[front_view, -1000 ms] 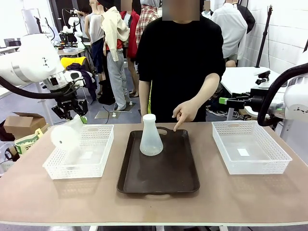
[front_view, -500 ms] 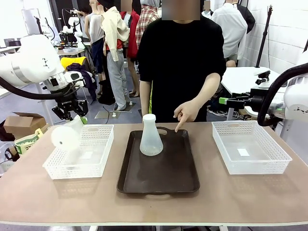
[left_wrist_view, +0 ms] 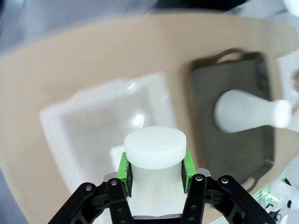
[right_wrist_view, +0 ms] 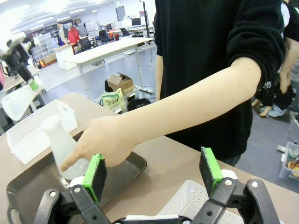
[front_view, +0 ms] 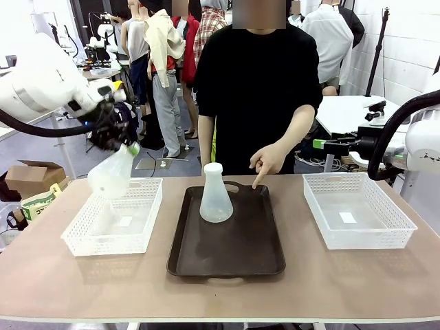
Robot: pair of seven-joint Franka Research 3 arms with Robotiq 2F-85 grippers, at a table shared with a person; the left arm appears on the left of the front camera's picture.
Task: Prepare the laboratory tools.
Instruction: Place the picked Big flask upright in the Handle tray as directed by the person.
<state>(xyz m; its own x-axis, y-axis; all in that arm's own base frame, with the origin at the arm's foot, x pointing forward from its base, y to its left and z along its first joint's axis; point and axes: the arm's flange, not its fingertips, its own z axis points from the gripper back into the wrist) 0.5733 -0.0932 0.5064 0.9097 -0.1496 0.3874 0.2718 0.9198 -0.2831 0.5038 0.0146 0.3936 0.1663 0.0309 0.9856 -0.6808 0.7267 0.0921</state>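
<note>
The left wrist view shows what the front view cannot: the green pads (left_wrist_view: 123,169) of the left claw (left_wrist_view: 155,170) are clamped on the neck of the held flask (left_wrist_view: 154,154), its round mouth facing the camera. From the front, this flask (front_view: 111,174) hangs tilted above the left basket (front_view: 82,236), neck up toward the claw, wide base down and to the left. The second flask (front_view: 216,193) stands upright on the dark tray (front_view: 227,254), neck straight up. Two flasks, two white mesh baskets, one tray on the table (front_view: 357,282). The right basket (front_view: 399,223) lies right of the tray. The person's hand (front_view: 265,161) points a finger down at the tray's far edge. In the right wrist view, the right claw (right_wrist_view: 154,173) is spread wide, holding nothing.
</note>
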